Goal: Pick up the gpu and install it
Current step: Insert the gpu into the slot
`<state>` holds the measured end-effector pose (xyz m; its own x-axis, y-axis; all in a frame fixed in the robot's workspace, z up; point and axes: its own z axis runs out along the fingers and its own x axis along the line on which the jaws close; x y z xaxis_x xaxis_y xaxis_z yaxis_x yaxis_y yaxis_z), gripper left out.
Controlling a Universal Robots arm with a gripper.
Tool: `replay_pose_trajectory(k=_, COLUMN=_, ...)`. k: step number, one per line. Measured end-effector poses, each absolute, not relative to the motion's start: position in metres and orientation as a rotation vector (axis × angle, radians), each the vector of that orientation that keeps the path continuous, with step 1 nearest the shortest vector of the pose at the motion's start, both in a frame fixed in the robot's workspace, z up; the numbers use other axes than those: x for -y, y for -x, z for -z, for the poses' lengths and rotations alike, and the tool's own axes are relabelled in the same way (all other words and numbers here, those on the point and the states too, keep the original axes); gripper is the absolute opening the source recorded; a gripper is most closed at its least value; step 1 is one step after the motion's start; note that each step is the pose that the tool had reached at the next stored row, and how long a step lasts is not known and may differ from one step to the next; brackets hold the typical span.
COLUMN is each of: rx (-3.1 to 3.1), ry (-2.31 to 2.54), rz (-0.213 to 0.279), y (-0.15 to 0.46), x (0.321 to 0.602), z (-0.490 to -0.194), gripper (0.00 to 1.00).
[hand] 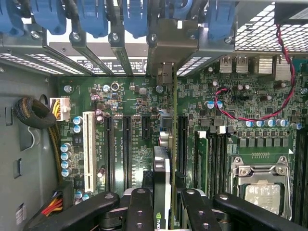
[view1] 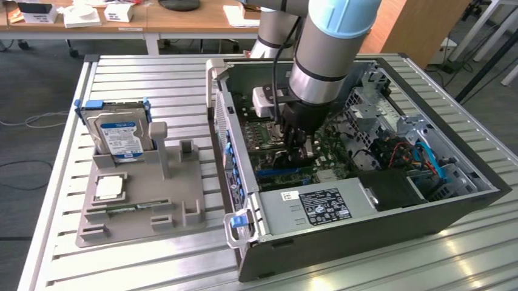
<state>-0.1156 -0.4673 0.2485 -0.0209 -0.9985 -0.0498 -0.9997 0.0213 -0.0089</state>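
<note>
The open computer case [view1: 364, 242] lies on its side on the slatted table. My gripper [view1: 295, 144] reaches down into it, over the green motherboard [view1: 328, 159]. In the wrist view my gripper [hand: 163, 204] is shut on the gpu [hand: 162, 178], a thin black card seen edge-on between the two black fingers [hand: 139, 207]. The card stands upright in line with a black expansion slot [hand: 182, 144] of the motherboard [hand: 125, 96]. Its far end reaches a metal bracket [hand: 171, 45] at the case's rear wall. Whether the card's edge sits in a slot I cannot tell.
A silver hard drive [view1: 120, 136], a square chip [view1: 109, 188] and a green memory stick [view1: 130, 208] sit in a grey holder [view1: 137, 200] at the exterior view's left. Inside the case are the power supply [view1: 319, 206], the processor socket [hand: 262, 187], a white slot [hand: 89, 149] and a cable bundle [hand: 36, 113].
</note>
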Motion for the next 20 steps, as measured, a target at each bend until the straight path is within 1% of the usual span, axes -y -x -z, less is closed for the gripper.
replay_pose_trajectory(k=20, rx=-2.215, ry=2.168, rz=-0.044, y=0.1173, x=0.4660, z=-0.2474, gripper=0.27)
